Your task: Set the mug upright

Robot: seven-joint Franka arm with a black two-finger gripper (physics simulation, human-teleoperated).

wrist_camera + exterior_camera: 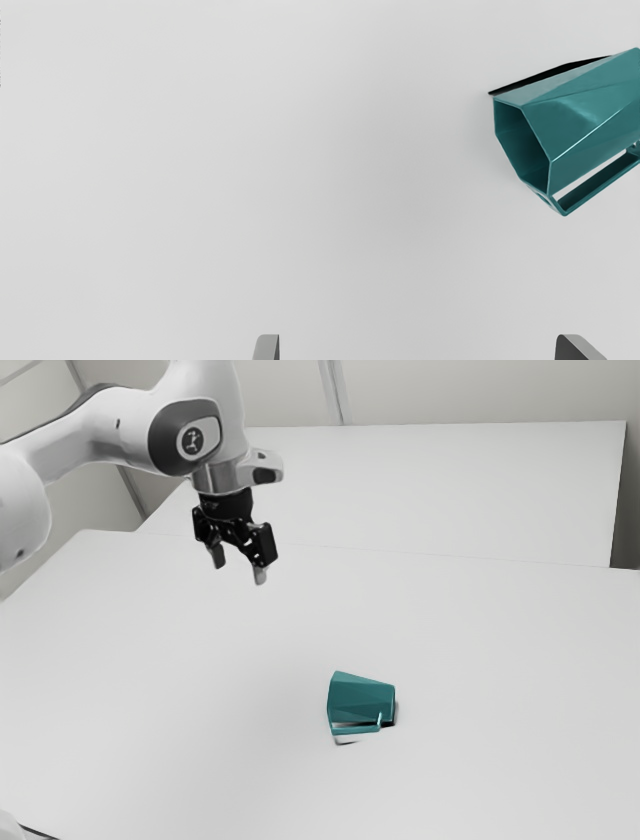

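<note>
My gripper [240, 568] hangs above the table in the exterior view, up and to that view's left of the mug, touching nothing. A teal faceted mug [360, 698] lies on its side, its mouth toward the exterior view's left and its handle on the side nearer that camera. From the wrist camera, the gripper [417, 345] is open, its two fingertips wide apart with bare table between them. The mug [575, 115] is partly cut off there, with its hollow mouth and part of the handle showing.
The white table [200, 690] spreads out around the mug. Behind it, a second white surface [450, 490] stretches back toward the wall. A dark cable [38, 832] shows at the exterior view's lower left corner.
</note>
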